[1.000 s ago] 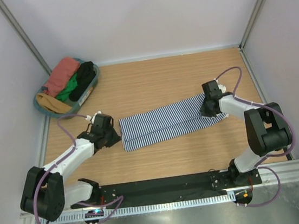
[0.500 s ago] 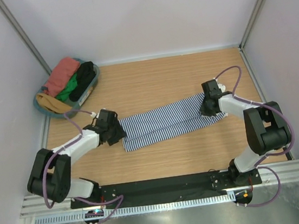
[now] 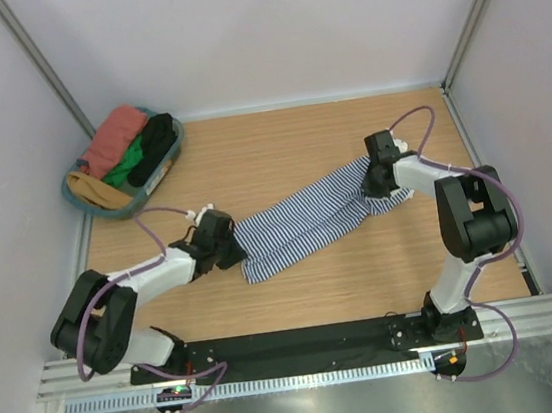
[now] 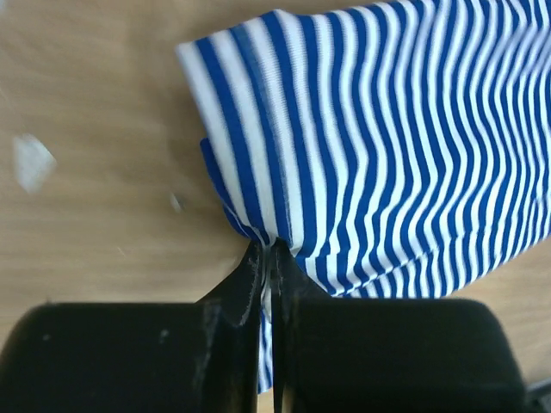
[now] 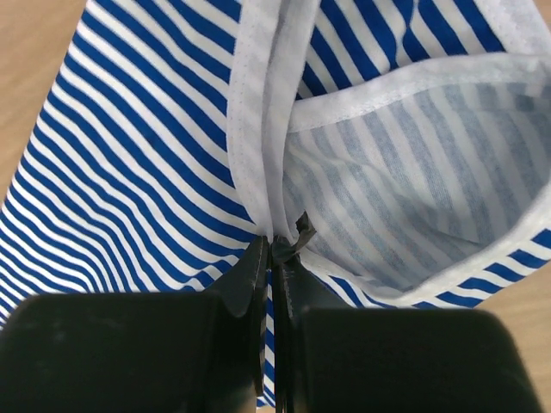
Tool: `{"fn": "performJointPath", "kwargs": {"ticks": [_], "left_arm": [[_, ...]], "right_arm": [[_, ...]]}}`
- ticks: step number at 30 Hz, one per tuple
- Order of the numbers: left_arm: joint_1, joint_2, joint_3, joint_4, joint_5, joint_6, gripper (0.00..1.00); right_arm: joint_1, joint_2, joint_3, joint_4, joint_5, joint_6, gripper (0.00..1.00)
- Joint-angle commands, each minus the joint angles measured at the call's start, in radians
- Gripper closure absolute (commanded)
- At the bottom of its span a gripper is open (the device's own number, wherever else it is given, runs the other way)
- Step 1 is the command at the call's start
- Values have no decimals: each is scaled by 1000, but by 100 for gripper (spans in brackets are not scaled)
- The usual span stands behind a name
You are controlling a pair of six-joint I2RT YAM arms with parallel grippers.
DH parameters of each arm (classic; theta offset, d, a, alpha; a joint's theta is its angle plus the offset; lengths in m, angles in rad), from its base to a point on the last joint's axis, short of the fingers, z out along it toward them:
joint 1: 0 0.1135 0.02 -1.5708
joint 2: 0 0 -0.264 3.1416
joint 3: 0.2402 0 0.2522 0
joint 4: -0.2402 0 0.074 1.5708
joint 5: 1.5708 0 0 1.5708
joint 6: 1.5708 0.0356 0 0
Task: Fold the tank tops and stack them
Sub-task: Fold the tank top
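Note:
A navy-and-white striped tank top (image 3: pixel 303 221) lies folded into a long strip, slanting across the wooden table from lower left to upper right. My left gripper (image 3: pixel 233 250) is shut on its lower left end (image 4: pixel 284 198), the cloth pinched between the fingertips. My right gripper (image 3: pixel 374 182) is shut on the upper right end, gripping the white trim (image 5: pixel 258 129) beside an armhole. A rust-red tank top cannot be picked out among the clothes in the basket.
A blue basket (image 3: pixel 171 154) at the back left holds bunched clothes in pink-red, green, black and tan. Grey walls with metal posts (image 3: pixel 469 16) close in the table on three sides. The arm bases sit on a black rail (image 3: pixel 303 346) at the near edge.
The left gripper moved right, opened and closed on the strip's left end. The right gripper moved back and slightly left with its end, so the strip now lies more slanted.

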Motion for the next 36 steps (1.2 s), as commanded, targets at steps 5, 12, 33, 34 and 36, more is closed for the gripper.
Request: {"fn": "performJointPath", "kwargs": {"ticks": [5, 12, 33, 34, 36], "left_arm": [[-299, -125, -176, -29, -107, -224, 100], [-653, -121, -153, -29, -272, -433, 100], [-981, 128, 104, -63, -564, -656, 57], [-985, 125, 97, -61, -567, -672, 45], [-1002, 116, 84, -63, -582, -688, 36]], "right_arm": [[0, 219, 184, -15, -24, -26, 98], [43, 400, 483, -78, -30, -88, 75], [103, 385, 780, -152, -75, -134, 55], [102, 370, 787, -160, -72, -144, 54], [103, 334, 779, -163, -73, -152, 49]]}}
